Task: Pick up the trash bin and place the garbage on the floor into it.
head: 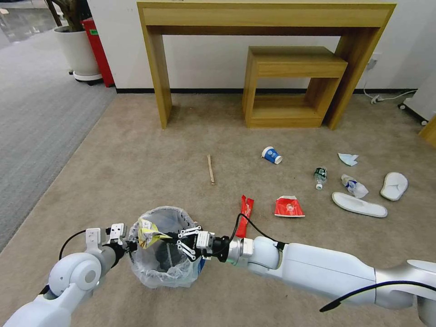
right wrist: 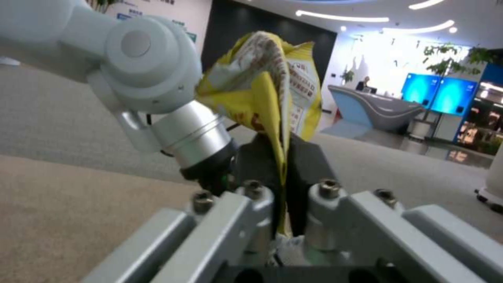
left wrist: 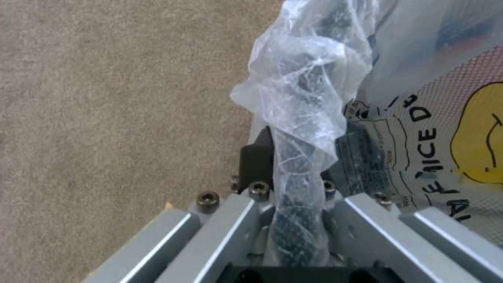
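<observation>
The trash bin (head: 165,268), light with a crinkly clear liner, is low in front of me on the beige floor (head: 136,163). My left gripper (head: 131,243) is shut on its near-left rim; in the left wrist view the fingers (left wrist: 257,161) pinch the bagged rim (left wrist: 298,129). My right gripper (head: 171,240) reaches over the bin's mouth, shut on a yellow wrapper (head: 149,233), which stands up between its pads (right wrist: 267,98). More garbage lies on the carpet: a wooden stick (head: 210,169), a blue-white cup (head: 271,155), two red wrappers (head: 245,213) (head: 289,207), a small bottle (head: 320,177), a mask (head: 348,159) and white slippers (head: 359,205).
A tall wooden console table (head: 265,18) with a lower wooden stand (head: 290,86) under it lines the back wall. A white planter (head: 79,52) and a red bin (head: 99,45) stand at the back left beside grey striped carpet (head: 36,122). A white cable (head: 386,96) trails at the right.
</observation>
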Tool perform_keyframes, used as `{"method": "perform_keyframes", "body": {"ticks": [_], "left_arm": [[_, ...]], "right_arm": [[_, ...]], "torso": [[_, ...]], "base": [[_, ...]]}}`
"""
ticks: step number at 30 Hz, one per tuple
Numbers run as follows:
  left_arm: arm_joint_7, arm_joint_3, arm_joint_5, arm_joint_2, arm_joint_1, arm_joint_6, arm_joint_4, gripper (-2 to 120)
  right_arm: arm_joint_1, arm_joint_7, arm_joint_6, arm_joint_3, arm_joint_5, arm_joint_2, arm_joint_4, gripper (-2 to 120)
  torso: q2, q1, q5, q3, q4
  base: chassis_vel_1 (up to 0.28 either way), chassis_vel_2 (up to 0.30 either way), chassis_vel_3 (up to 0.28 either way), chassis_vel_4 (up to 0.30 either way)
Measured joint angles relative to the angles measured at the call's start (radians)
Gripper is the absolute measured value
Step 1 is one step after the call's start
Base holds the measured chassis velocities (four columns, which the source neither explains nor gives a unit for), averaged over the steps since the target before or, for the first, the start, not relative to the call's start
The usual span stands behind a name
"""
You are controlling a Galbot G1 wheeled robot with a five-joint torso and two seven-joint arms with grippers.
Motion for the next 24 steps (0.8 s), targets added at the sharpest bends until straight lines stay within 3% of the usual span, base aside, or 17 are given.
{"method": "perform_keyframes", "body": {"ticks": [24], "left_arm": [[0.007,0.002,0.007,-0.01,0.0,-0.001,-0.001,0]], "right_arm": [[0.023,0.031,-0.007,-0.018,-0.001,0.031,0.007,96]], "torso": [[0.0,0.0,0.0003,0.0,0.0001]], "base": [[0.0,0.0,0.0,0.0]]}}
